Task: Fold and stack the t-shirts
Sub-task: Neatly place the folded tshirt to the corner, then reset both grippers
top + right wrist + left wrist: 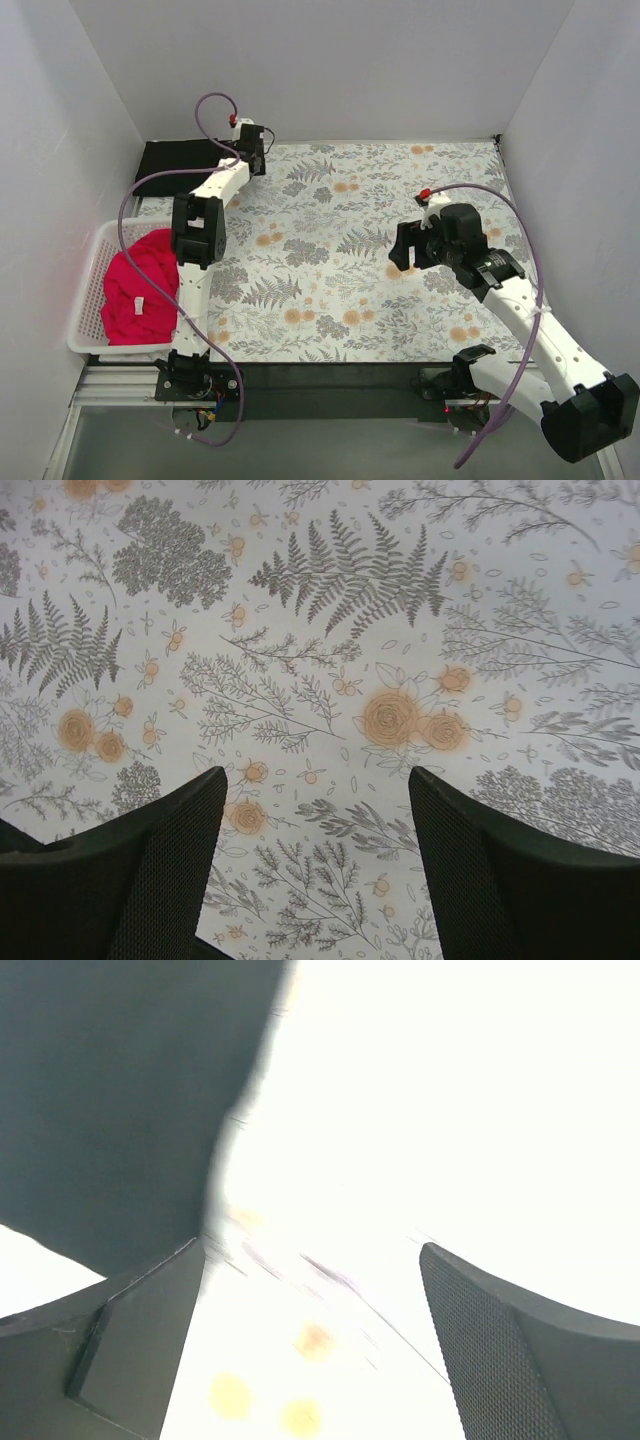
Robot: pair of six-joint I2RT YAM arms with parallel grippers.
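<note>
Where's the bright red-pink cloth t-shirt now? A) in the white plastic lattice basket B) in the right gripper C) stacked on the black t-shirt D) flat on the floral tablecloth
A: the red-pink t-shirt lies bunched inside the white lattice basket, with no gripper on it.

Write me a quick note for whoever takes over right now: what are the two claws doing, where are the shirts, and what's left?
Left claw: open, empty, at the far left corner beside the black t-shirt.
Right claw: open, empty, hovering over bare floral tablecloth.
Black t-shirt: lying as a compact shape in the far left corner, apparently folded.
Red-pink t-shirt: bunched up in the white basket at the left edge.
Left to do: take out the red-pink shirt, fold it, and stack it with the black one.
</note>
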